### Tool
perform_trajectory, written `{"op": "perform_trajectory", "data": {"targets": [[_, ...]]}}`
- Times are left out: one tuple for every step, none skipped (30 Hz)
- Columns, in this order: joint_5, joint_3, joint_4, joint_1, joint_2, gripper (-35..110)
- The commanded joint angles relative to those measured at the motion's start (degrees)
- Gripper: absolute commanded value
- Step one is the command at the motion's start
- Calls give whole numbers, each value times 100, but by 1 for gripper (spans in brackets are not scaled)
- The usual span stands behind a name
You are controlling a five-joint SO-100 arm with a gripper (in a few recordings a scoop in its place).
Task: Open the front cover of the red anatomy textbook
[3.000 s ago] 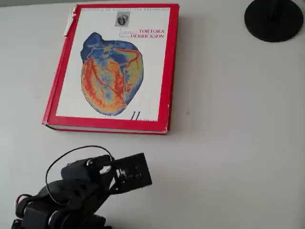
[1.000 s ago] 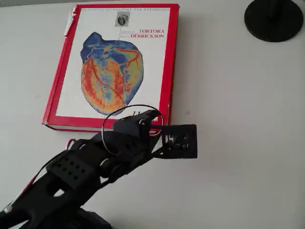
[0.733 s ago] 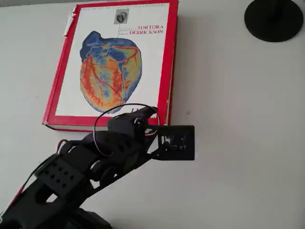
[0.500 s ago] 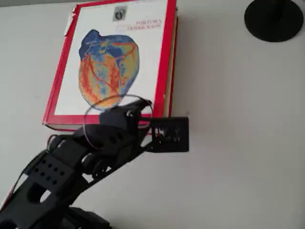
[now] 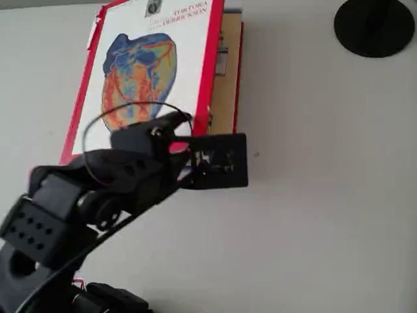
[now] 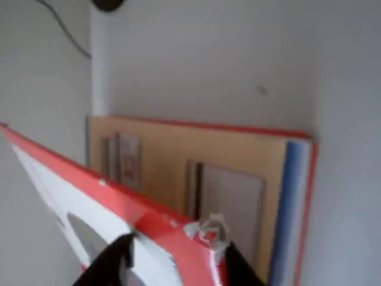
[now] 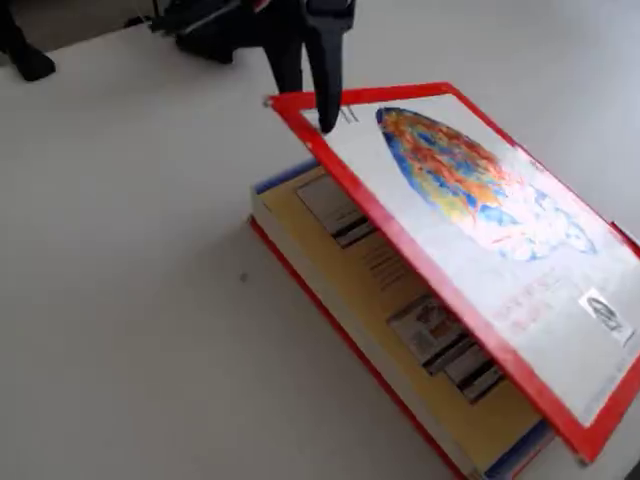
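Observation:
The red anatomy textbook point(image 5: 228, 85) lies on the white table at the upper left of the overhead view. Its front cover point(image 5: 143, 65), red-bordered with the heart picture, is raised at its right edge and tilts up over the block of pages. A cream-yellow printed page point(image 7: 400, 300) shows beneath it. My black gripper point(image 7: 305, 105) is shut on the cover's near corner, one finger point(image 7: 325, 90) on top and the other under it. In the wrist view the cover's red corner point(image 6: 172, 238) sits between my gripper point(image 6: 172, 268) fingers, with the cream page point(image 6: 196, 161) behind.
A black round disc base point(image 5: 374, 26) stands on the table at the top right of the overhead view, well away from the book. The white table point(image 5: 326, 195) spreads to the right of the book and arm.
The arm reached from the near edge to the book's near right corner and took hold of the cover. The cover, flat before, has risen and swung left, baring the cream page.

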Motion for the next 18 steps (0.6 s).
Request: {"op": "perform_trajectory", "data": {"targets": [[88, -1600, 448, -439, 334, 20], [88, -1714, 589, -510, 343, 22], [97, -1828, 721, -571, 352, 23], [97, -1942, 844, -642, 360, 24], [97, -2065, 967, -729, 343, 26], [97, -2215, 1107, -809, 316, 28], [97, -2355, 1222, -888, 281, 29], [97, -2496, 1336, -958, 229, 30], [114, -2628, 1441, -1028, 193, 30], [114, -2725, 1529, -1099, 167, 32], [114, -2804, 1608, -1169, 149, 33], [114, -2874, 1670, -1222, 149, 34], [114, -2936, 1723, -1274, 149, 35], [114, -3023, 1802, -1327, 149, 37], [114, -3111, 1881, -1362, 141, 38], [114, -3226, 1960, -1397, 114, 39], [114, -3331, 2030, -1424, 105, 39], [114, -3428, 2092, -1450, 105, 39]]}}
